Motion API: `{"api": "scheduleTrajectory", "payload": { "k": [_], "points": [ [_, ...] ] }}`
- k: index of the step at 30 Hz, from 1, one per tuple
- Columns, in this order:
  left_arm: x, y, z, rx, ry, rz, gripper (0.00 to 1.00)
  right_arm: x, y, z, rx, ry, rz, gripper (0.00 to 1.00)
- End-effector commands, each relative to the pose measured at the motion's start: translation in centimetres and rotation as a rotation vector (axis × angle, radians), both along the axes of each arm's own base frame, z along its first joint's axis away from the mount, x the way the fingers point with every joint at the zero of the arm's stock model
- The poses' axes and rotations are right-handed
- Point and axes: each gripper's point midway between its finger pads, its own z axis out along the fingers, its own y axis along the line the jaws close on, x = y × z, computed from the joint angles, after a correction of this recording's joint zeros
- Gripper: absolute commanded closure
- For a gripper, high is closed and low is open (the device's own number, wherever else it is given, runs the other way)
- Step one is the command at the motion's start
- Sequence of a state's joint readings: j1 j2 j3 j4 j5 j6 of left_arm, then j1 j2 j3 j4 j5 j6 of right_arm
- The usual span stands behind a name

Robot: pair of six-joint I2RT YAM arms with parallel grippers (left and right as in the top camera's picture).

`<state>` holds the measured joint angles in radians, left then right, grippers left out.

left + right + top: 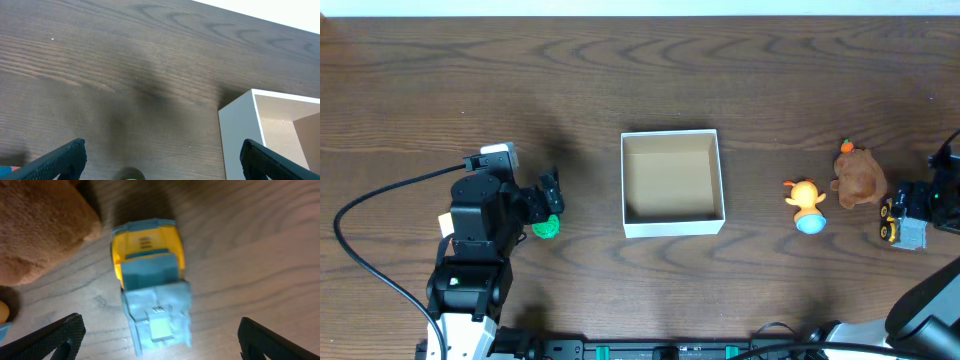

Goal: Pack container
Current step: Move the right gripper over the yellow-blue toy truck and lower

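The box (672, 226) sits open-topped in the middle of the worktop (620, 70), its brown floor bare, likely so that either arm can reach it. To its left, the left claw (162, 152) is spread wide over a green ball (547, 228), apparently idle. To the right lie an orange duck (805, 205) and a brown plush toy (860, 178). Beyond them the right claw (160, 325) hangs wide above a yellow-and-blue truck (150, 280), gripping nothing.

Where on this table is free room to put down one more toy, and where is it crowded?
Free: the table between container and orange duck, the strip beyond the container, and the container's bare floor. Crowded: around duck, brown plush and toy truck.
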<state>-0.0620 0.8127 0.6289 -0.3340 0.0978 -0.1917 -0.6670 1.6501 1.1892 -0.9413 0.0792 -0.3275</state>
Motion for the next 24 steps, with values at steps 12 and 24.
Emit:
{"api": "scheduleTrajectory", "payload": {
  "k": [12,24],
  "points": [
    [0.3,0.0,0.8,-0.009,-0.015,0.01,0.02,0.6,0.8,-3.7,0.107,0.031,0.067,0.02],
    [0.3,0.0,0.8,-0.009,-0.015,0.01,0.02,1.0,0.4,-3.8,0.093,0.018,0.078,0.07]
  ]
}}
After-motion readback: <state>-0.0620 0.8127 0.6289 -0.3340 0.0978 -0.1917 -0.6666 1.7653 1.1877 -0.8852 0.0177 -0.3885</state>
